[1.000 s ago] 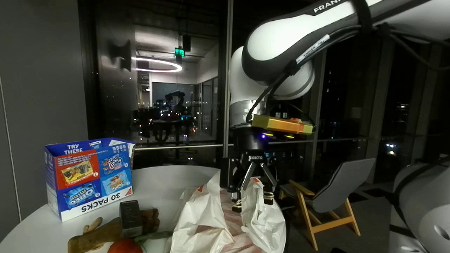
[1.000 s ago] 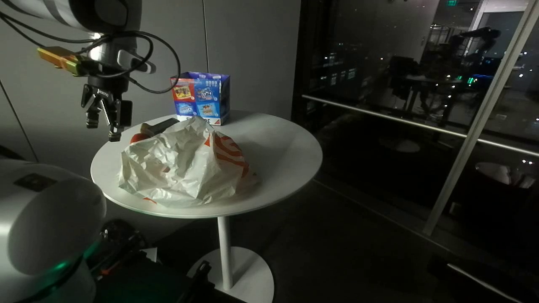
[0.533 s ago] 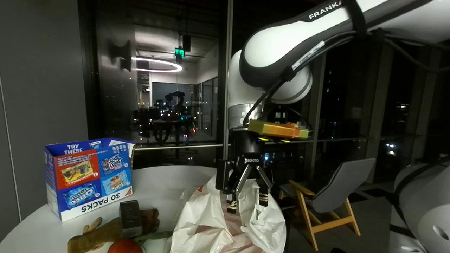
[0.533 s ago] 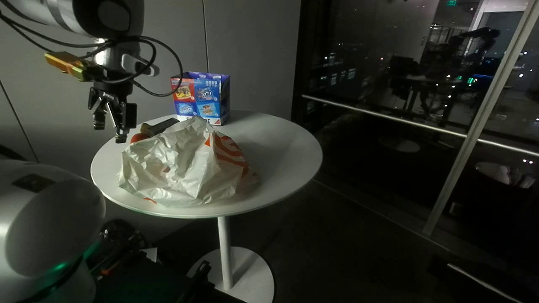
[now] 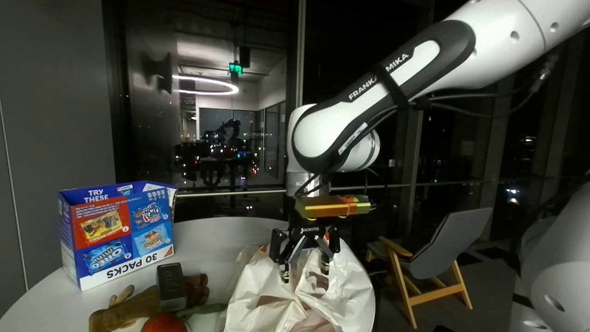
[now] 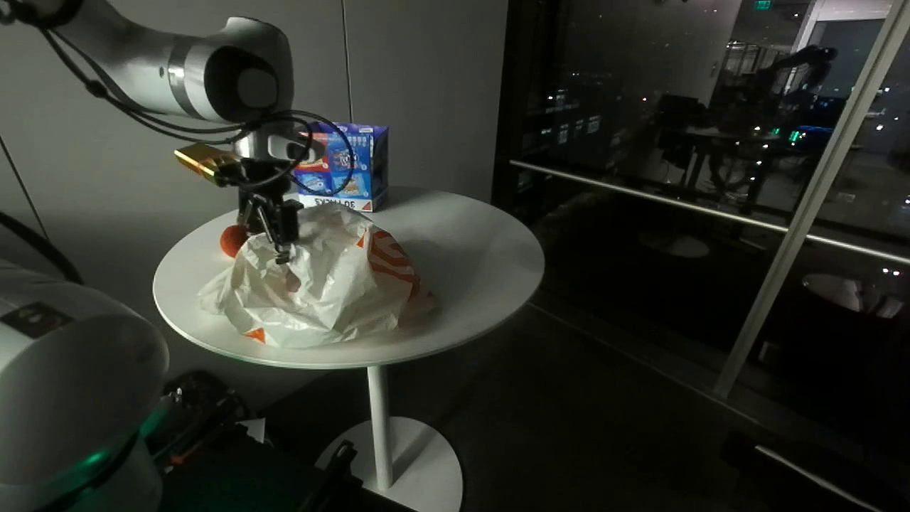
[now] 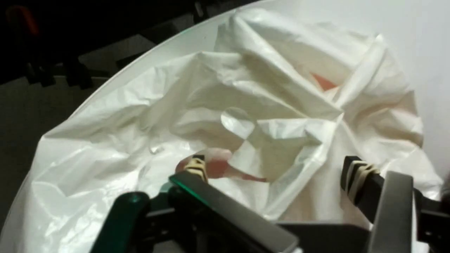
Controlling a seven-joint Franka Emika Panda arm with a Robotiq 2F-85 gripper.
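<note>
Tool (image 5: pixel 305 272) is now hanging lower at white bag (image 6: pixel 333 284), fingers (image 7: pixel 361 178) standing apart, gripping nothing, prob. leaving room for bunched folds (image 7: pixel 311 160).

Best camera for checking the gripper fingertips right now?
Wrist view: both fingertips show large, banded and well apart, with the white bag visible behind them. Both exterior views show them much smaller; in an exterior view, one fingertip stands out against the bag and its partner is hard to make out.
</note>
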